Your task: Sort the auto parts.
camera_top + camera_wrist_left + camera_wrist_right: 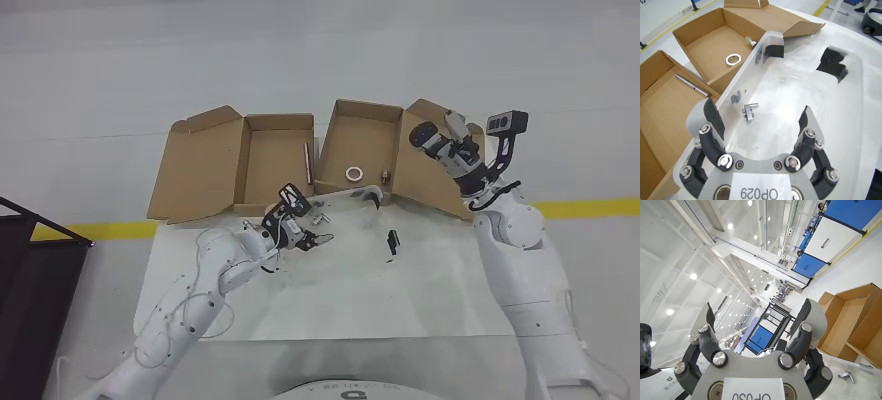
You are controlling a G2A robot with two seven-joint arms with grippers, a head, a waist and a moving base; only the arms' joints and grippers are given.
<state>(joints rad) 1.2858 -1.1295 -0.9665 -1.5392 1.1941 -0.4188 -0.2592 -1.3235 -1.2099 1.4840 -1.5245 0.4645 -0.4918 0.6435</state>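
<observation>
- Left arm (215, 275), right arm (525, 265): white shells, cables along the left.
- Left gripper (757, 104), right gripper (758, 302): grey plates, silver screws, black links, ribbed black fingers (713, 115), white labels.

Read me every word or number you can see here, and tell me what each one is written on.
"OP029": white sticker at the base of the left pincer, seen upside down.
"OP030": white label at the base of the right pincer, upside down, partly cut off by the picture's edge.
Lettering on the white and blue panels in the hall behind: "JOYSON", with smaller print that can't be read surely.
Cardboard boxes: no print.
</observation>
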